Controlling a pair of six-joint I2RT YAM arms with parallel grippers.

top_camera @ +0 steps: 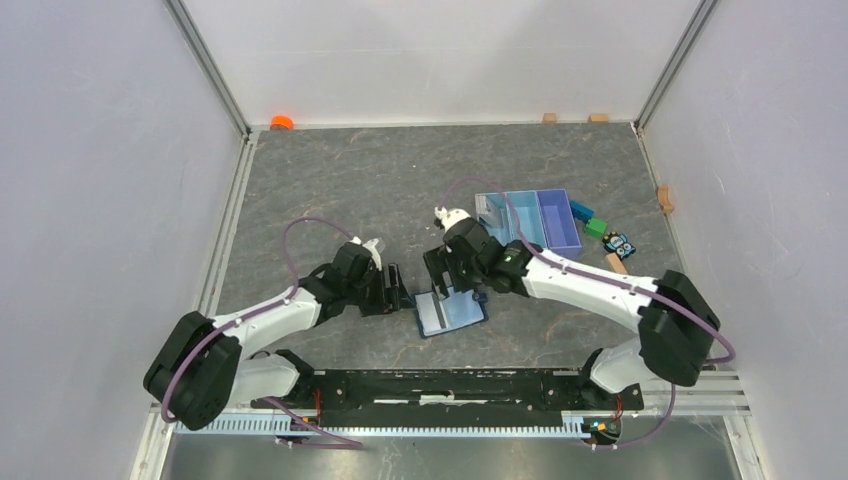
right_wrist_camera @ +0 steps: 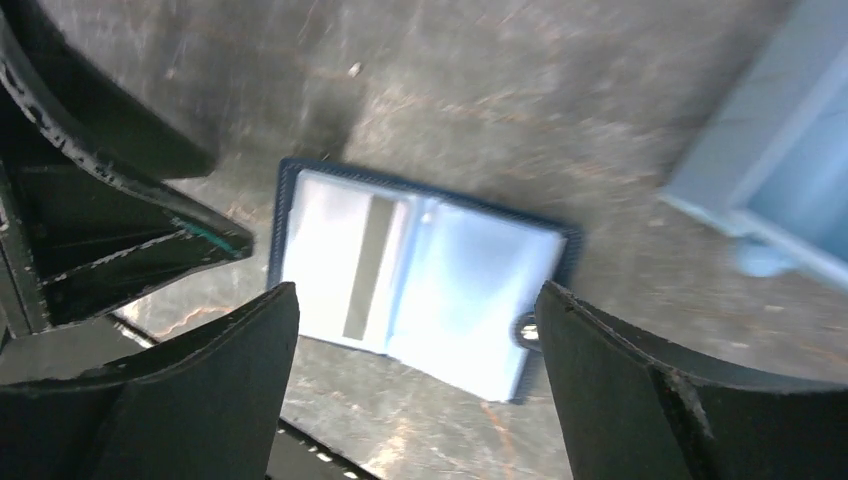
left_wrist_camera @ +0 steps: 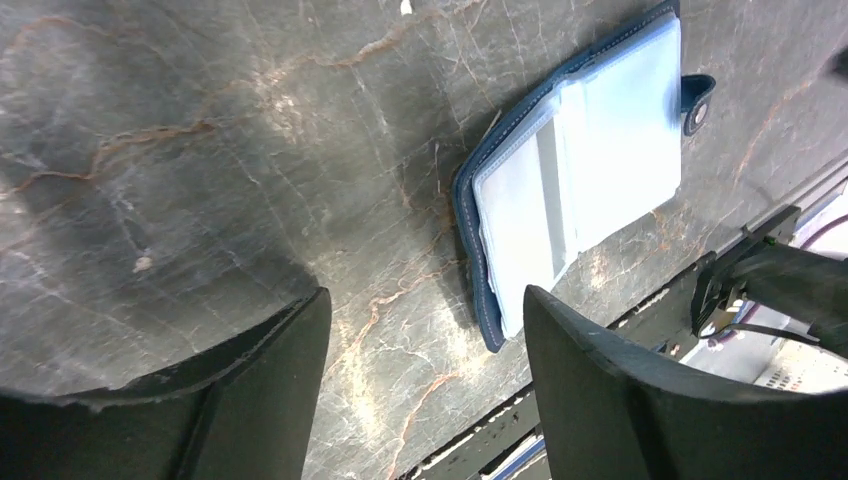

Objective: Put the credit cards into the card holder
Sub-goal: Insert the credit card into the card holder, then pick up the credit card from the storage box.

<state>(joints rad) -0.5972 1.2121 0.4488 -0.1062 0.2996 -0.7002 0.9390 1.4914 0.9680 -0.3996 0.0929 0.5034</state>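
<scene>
The card holder (top_camera: pixel 451 312) lies open on the table, dark navy outside with light blue pockets inside. It also shows in the left wrist view (left_wrist_camera: pixel 620 130) and the right wrist view (right_wrist_camera: pixel 470 290). A pale card with a dark stripe (right_wrist_camera: pixel 345 262) sits in its left pocket and shows in the left wrist view too (left_wrist_camera: pixel 535 195). My left gripper (top_camera: pixel 394 291) (left_wrist_camera: pixel 425 335) is open and empty, just left of the holder. My right gripper (top_camera: pixel 441 284) (right_wrist_camera: pixel 415 340) is open and empty, just above the holder's far edge. I see loose cards in the tray's left compartment.
A light-blue and purple three-compartment tray (top_camera: pixel 530 221) stands behind and right of the holder, and its corner shows in the right wrist view (right_wrist_camera: pixel 770 170). Small coloured blocks (top_camera: pixel 596 228) lie right of the tray. The arms' base rail (top_camera: pixel 450 385) runs along the near edge.
</scene>
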